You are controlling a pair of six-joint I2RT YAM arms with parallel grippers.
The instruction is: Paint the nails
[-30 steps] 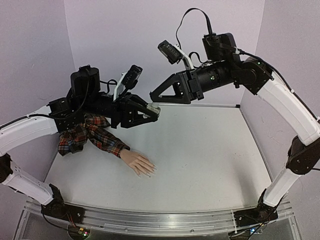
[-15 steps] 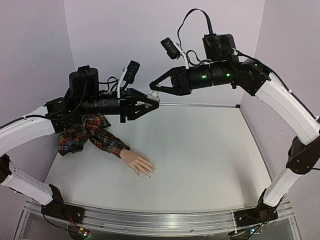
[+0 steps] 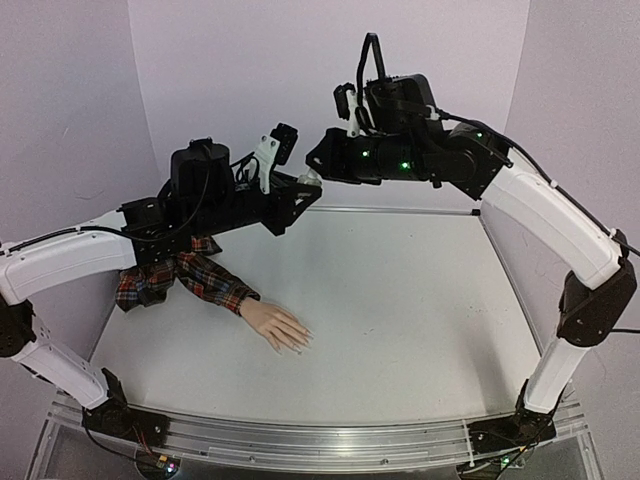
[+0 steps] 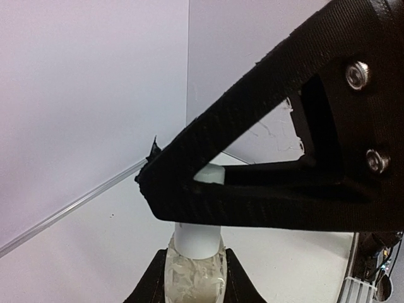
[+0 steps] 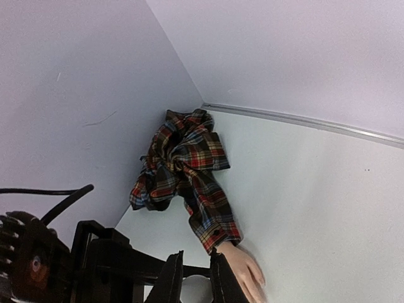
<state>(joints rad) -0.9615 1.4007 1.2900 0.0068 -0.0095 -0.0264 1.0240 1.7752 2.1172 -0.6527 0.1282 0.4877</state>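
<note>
Your two arms are the biggest things over the table point(image 3: 420, 300). The left arm point(image 3: 70, 260) reaches in from the left. The right arm point(image 3: 540, 215) bends high over from the right. They meet up in the air near the back wall, well above the table top.

Under the left arm lies the red plaid sleeve point(image 3: 200, 272), bunched up by the left wall (the right wrist camera shows the bunch best). The mannequin hand point(image 3: 277, 325) sticks out of the sleeve. It lies flat on the table, with its fingers pointing to the front and right.

Your left gripper point(image 3: 303, 192) is clamped on the small bottle point(image 4: 194, 278). Only the left wrist camera shows the bottle up close, and you cannot tell what is inside it. Your right gripper point(image 3: 320, 170) is squeezed tight on the white cap point(image 4: 197, 240) on top of the bottle. From above, bottle and cap are just a tiny white spot between the black tips.

The nails point(image 3: 300, 343) are down on the table at the ends of the mannequin fingers, well apart from both grippers. They are too tiny to see clearly.
</note>
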